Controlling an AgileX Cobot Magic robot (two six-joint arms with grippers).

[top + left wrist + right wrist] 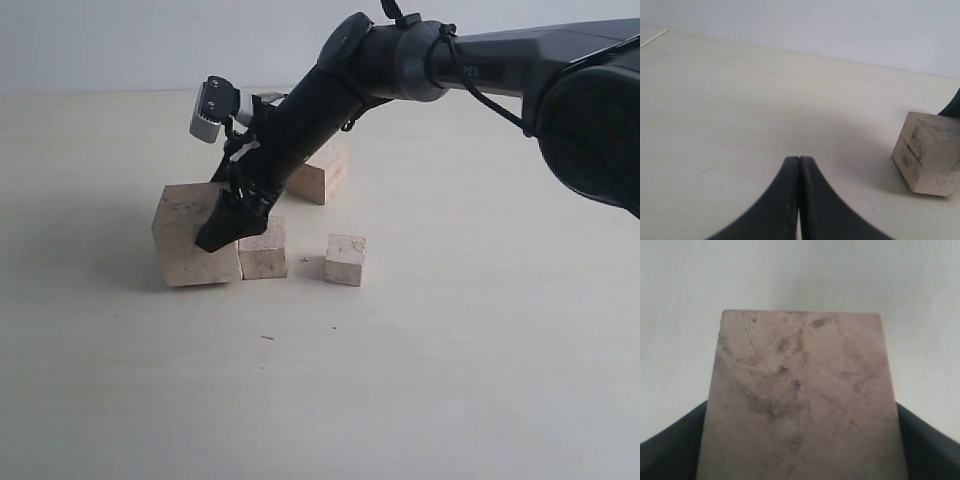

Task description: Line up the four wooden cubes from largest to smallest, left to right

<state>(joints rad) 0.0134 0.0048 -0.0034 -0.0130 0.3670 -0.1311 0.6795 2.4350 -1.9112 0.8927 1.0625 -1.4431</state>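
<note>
Largest wooden cube [182, 232], apparently clamped by our right gripper [222, 228] with jaws wide, heads the row; our left gripper [799, 163] rests closed.

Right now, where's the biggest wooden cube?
In the exterior view, the biggest cube sits left of centre, at the left end of the front row, between the right gripper's fingers, with a smaller cube right beside it on its right.
</note>
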